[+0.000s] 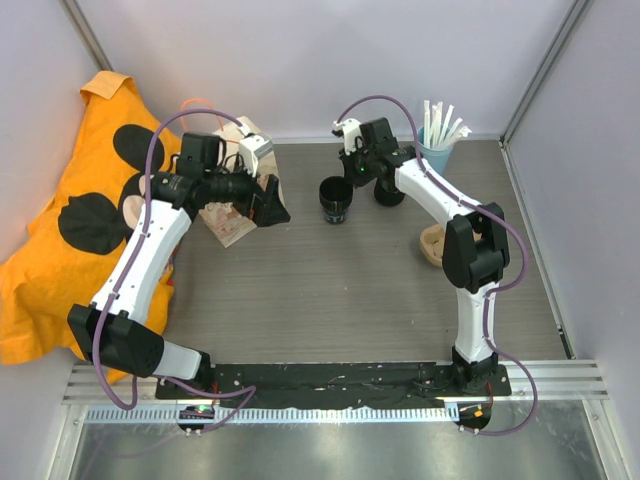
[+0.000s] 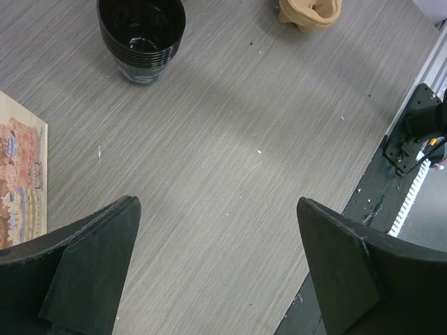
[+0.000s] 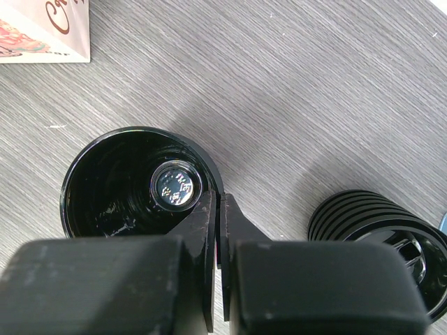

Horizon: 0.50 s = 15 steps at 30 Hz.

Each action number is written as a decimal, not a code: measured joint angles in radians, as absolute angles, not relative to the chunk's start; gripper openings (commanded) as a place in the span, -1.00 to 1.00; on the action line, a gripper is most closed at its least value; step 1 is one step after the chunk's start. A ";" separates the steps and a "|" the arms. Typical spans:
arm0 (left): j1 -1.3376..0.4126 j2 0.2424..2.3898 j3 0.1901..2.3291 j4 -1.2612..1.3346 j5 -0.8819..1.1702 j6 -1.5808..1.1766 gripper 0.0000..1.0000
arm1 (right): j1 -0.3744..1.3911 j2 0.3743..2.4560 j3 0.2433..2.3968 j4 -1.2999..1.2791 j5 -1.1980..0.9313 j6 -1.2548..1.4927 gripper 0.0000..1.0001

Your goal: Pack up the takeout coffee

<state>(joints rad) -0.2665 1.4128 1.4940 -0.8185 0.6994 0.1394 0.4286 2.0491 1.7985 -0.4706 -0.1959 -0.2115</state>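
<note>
Now: right gripper pinched on cup rim, left gripper wide

- Right gripper (image 3: 218,209): jaws closed to a sliver, clamped on the near rim of the takeout coffee cup (image 3: 133,188). One finger is inside the wall, one outside.
- The cup stands upright on the grey table (image 1: 350,290), mid-back. The left wrist view shows stacked rims, so it looks like several cups nested.
- A ribbed black stack (image 3: 377,237) sits just right of the cup, apart from it.
- Left gripper (image 2: 216,265): fingers spread fully, nothing between them, above bare table beside the paper bag (image 1: 235,225).
- The bag lies on its side, left of the cup and well apart.
- Pulp tray (image 1: 433,243) is by the right arm, blue straw cup (image 1: 437,150) at the back right.
</note>
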 measured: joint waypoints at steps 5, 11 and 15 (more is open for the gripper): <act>-0.266 1.413 1.493 -0.818 0.699 0.139 1.00 | 0.430 2.049 1.798 -0.469 -0.196 -0.213 -0.98; -0.266 1.412 1.493 -0.818 0.699 0.139 0.99 | 0.431 2.049 1.798 -0.468 -0.196 -0.213 -0.98; -0.266 1.413 1.493 -0.818 0.699 0.139 0.99 | 0.431 2.048 1.799 -0.469 -0.196 -0.213 -0.98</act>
